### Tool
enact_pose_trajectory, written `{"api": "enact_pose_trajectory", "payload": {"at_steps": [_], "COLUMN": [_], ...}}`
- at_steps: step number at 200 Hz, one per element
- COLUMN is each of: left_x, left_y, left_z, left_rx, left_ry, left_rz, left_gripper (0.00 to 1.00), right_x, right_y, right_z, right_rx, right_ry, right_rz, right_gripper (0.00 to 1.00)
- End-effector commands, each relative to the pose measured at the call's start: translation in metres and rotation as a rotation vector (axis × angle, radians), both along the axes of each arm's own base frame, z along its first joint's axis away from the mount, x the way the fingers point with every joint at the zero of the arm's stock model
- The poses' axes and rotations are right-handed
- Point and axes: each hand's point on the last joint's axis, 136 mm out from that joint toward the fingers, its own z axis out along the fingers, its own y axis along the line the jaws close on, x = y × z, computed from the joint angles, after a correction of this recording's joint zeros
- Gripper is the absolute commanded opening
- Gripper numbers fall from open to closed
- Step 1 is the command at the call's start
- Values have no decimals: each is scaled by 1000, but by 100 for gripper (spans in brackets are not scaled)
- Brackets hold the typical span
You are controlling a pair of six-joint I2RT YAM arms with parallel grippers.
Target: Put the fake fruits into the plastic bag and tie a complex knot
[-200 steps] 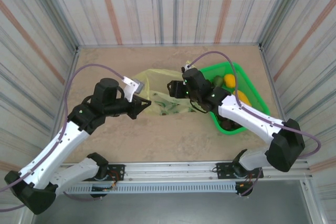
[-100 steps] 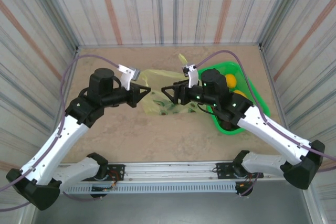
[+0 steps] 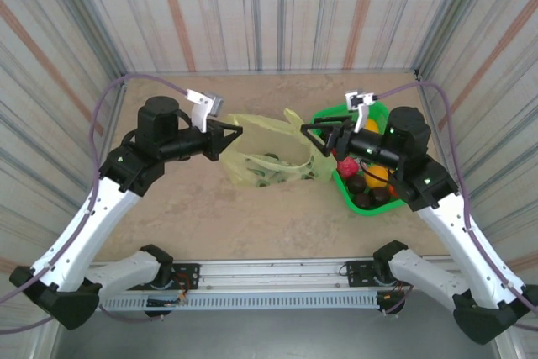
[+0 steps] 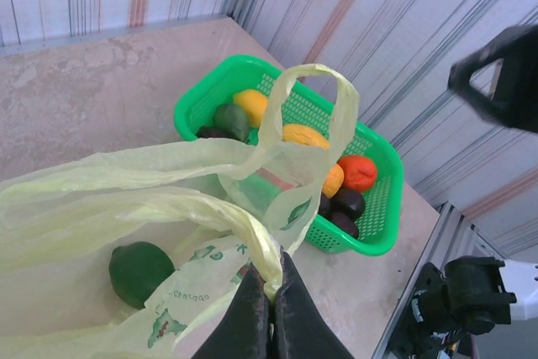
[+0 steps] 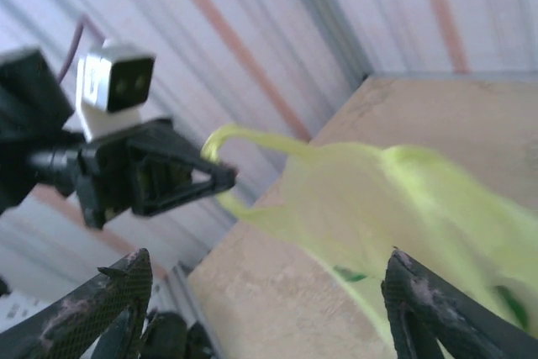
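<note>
Pinches a handle of the bag (image 3: 269, 161) in the left gripper's (image 3: 235, 130) pressed-together jaws at the middle of the desk (image 3: 210, 224), with a green fruit (image 4: 141, 273) inside. Holds the right gripper (image 3: 313, 135) above the bag's right end, jaws spread wide. Shows the other fruits (image 4: 357, 172) in the basket (image 4: 388, 208) near the desk's right edge, just beside the bag.
</note>
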Motion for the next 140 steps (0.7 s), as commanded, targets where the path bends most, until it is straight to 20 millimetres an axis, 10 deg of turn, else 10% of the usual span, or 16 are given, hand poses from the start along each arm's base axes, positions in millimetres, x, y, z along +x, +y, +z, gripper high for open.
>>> {"api": "enact_pose_trajectory", "payload": {"at_steps": [1,29,61,140], "left_x": [3,9,8,6], "left_y": [7,17,19,28], "left_z": [6,10,18,35], "left_rx": [24,55,41,60], "left_ry": [-13,-28,-27,-59], "left_rz": [32,76,77,107], "left_gripper": [0,0,0,0], "right_x": [19,51,75,80], "right_y": [-24,-72,-121,-156], "right_z": [-2,-37,-129,-260], "right_rx": [85,59,-214,-542], "right_ry": [130,272,541,795], "right_rz": [-96,-330,-584,-701], "right_gripper": [69,66,70,81]}}
